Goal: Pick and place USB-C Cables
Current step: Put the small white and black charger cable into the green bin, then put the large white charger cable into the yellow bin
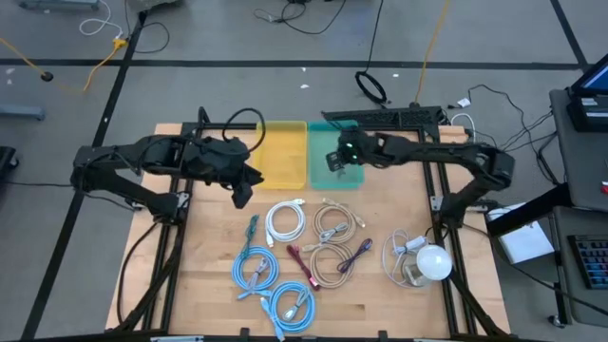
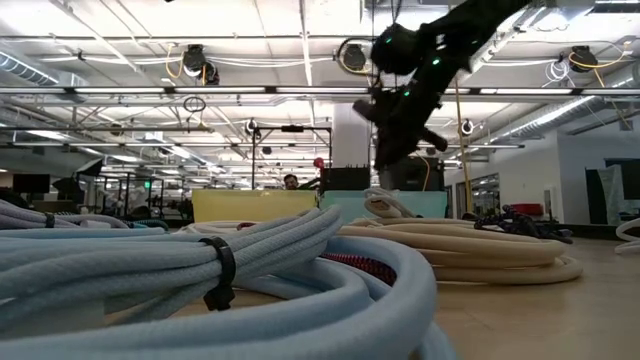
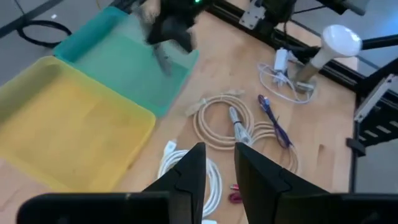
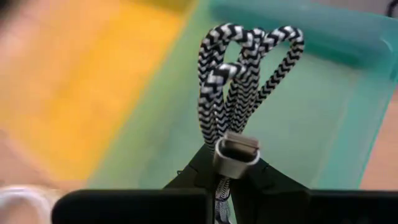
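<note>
The right gripper (image 4: 225,171), over the teal tray (image 1: 350,177) at upper centre, has its fingers clamped on a black-and-white braided cable (image 4: 239,74). The left gripper (image 3: 219,177) hangs with fingers slightly apart above the white cable coil (image 1: 285,222) mid-desk; other USB-C cables (image 1: 285,266) lie at lower centre.

Light blue coils (image 1: 255,266): two
White coil (image 1: 285,221): one
Beige coils (image 1: 334,224): two
Trays (image 1: 282,157): two, yellow and teal
Bulb cord (image 1: 432,260): one
</note>
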Controlling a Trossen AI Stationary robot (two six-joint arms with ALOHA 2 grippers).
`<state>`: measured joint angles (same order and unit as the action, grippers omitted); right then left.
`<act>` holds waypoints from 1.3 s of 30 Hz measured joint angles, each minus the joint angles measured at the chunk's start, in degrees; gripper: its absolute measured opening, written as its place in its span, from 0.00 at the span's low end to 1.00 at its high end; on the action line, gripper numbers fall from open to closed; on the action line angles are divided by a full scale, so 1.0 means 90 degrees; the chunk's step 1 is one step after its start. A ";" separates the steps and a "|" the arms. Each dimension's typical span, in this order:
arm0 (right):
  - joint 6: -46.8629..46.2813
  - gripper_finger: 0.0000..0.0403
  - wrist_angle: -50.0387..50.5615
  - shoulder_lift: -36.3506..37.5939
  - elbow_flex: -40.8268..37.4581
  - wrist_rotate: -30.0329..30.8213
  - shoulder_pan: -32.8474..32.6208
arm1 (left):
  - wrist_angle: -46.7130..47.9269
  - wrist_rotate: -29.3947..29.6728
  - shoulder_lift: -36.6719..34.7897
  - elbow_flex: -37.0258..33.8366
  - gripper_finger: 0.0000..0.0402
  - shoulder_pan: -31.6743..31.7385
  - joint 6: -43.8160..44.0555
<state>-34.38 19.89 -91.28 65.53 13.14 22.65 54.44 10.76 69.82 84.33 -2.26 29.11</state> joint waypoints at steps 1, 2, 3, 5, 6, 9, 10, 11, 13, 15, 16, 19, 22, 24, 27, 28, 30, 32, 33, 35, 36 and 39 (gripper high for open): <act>0.0139 0.03 0.0210 -0.0150 0.0176 -0.0027 0.0000 | 0.0005 0.0006 0.0000 0.0000 0.22 -0.0030 0.0022; 0.0251 0.03 0.0508 -0.0280 0.0360 -0.0106 -0.0003 | 0.0028 0.0023 0.0000 0.0000 0.22 -0.0056 0.0028; 0.0298 0.03 0.0728 -0.0411 0.0547 -0.0142 -0.0012 | 0.0028 0.0040 0.0001 0.0000 0.22 -0.0063 0.0032; 0.0339 0.03 0.1093 -0.0626 0.0853 -0.0111 -0.0048 | 0.0019 0.0084 0.0016 0.0000 0.22 -0.0082 0.0067; 0.0331 0.03 0.1311 -0.0694 0.0943 -0.0104 -0.0062 | 0.0022 0.0096 0.0024 0.0000 0.22 -0.0093 0.0090; 0.0149 0.03 0.1601 -0.0843 0.1066 0.0042 -0.0068 | 0.0054 0.0133 0.0039 -0.0002 0.22 -0.0134 0.0120; 0.0139 0.03 0.1662 -0.0857 0.1069 0.0041 -0.0064 | 0.0064 0.0148 0.0039 -0.0002 0.22 -0.0147 0.0147; 0.0255 0.03 0.1696 -0.0861 0.1069 0.0050 -0.0047 | 0.0083 0.0158 0.0034 -0.0002 0.22 -0.0166 0.0160; 0.0657 0.06 0.1663 -0.0841 0.1065 0.0025 -0.0017 | 0.0124 0.0229 0.0034 -0.0002 0.22 -0.0201 0.0196; 0.0870 0.14 0.1454 -0.0841 0.1072 0.0034 -0.0024 | 0.0147 0.0309 0.0039 -0.0002 0.22 -0.0245 0.0233; 0.0901 0.18 0.1440 -0.0829 0.1072 0.0023 -0.0024 | 0.0150 0.0355 0.0037 -0.0002 0.22 -0.0265 0.0237; 0.0904 0.32 0.1363 -0.0792 0.1072 0.0028 -0.0028 | 0.0181 0.0461 0.0036 -0.0002 0.22 -0.0270 0.0239; 0.0905 0.44 0.1351 -0.0793 0.1069 0.0023 -0.0024 | 0.0247 0.0490 0.0036 -0.0002 0.22 -0.0270 0.0247; 0.0913 0.51 0.1219 -0.0758 0.1069 -0.0053 -0.0024 | 0.0308 0.0534 0.0036 -0.0002 0.22 -0.0268 0.0259; 0.0873 0.58 0.0761 -0.0532 0.1065 -0.0633 -0.0024 | 0.0493 0.0535 0.0036 -0.0002 0.22 -0.0278 0.0259; 0.0846 0.60 0.0527 -0.0419 0.1065 -0.0944 -0.0024 | 0.0587 0.0537 0.0036 -0.0002 0.22 -0.0304 0.0256; 0.0767 0.63 0.0027 -0.0118 0.1065 -0.1589 -0.0028 | 0.0788 0.0532 0.0069 -0.0055 0.22 -0.0364 0.0259; 0.0577 0.64 -0.0523 0.0212 0.1065 -0.2111 -0.0087 | 0.0925 0.0394 0.0111 -0.0267 0.22 -0.0434 0.0335; 0.0434 0.64 -0.0719 0.0407 0.1065 -0.2329 -0.0138 | 0.0981 0.0270 0.0121 -0.0475 0.22 -0.0493 0.0437; 0.0320 0.64 -0.1094 0.0792 0.1065 -0.2673 -0.0276 | 0.0879 -0.0101 0.0123 -0.1033 0.22 -0.0619 0.0710; 0.0263 0.64 -0.1240 0.1006 0.1065 -0.2787 -0.0366 | 0.0669 -0.0280 0.0118 -0.1391 0.22 -0.0703 0.0840; 0.0213 0.62 -0.1601 0.1630 0.1065 -0.2974 -0.0692 | -0.0161 -0.0529 0.0141 -0.2569 0.22 -0.1028 0.1223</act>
<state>-32.46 5.49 -76.61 75.11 -13.63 16.42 53.00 6.00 71.09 61.22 -11.51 40.12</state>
